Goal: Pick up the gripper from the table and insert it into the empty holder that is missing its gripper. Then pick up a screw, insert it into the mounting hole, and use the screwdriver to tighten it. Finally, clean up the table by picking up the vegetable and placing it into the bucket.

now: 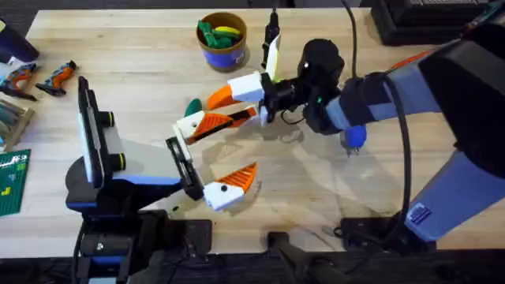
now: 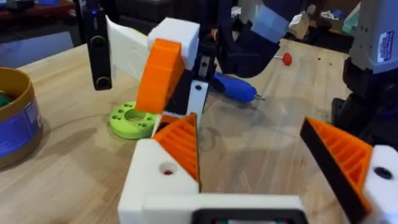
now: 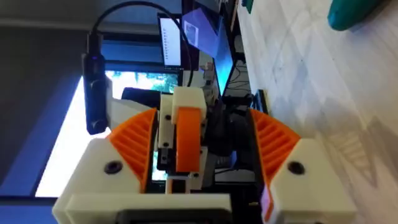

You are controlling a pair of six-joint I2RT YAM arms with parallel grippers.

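Pads of my right pincer stand apart, one on each side of the piece in the middle, so this pincer is open. Between them I see one finger of my left pincer, white with an orange pad. On one side the pad is very near to the holder. On the other side there is a clear gap. Whether that finger is fully seated I cannot tell. Beside that finger stands my left arm's black camera with a cable on its top.

From above, my right arm reaches across the middle of the bench, and the white and orange parts are gathered near the centre. The vegetable, dark green, lies on the bench just beside these orange parts, on their left. The bucket stands at the far side of the bench, well apart from the vegetable, and it has green and yellow things inside.

My left pincer is open too and holds nothing. Its two orange pads are wide from each other, well above the wood, on the near side of the orange parts. In its wrist view the screwdriver, blue and thick, lies on the bench behind my right pincer's orange wedge. A lime-green disc lies flat just beside the foot of that wedge.
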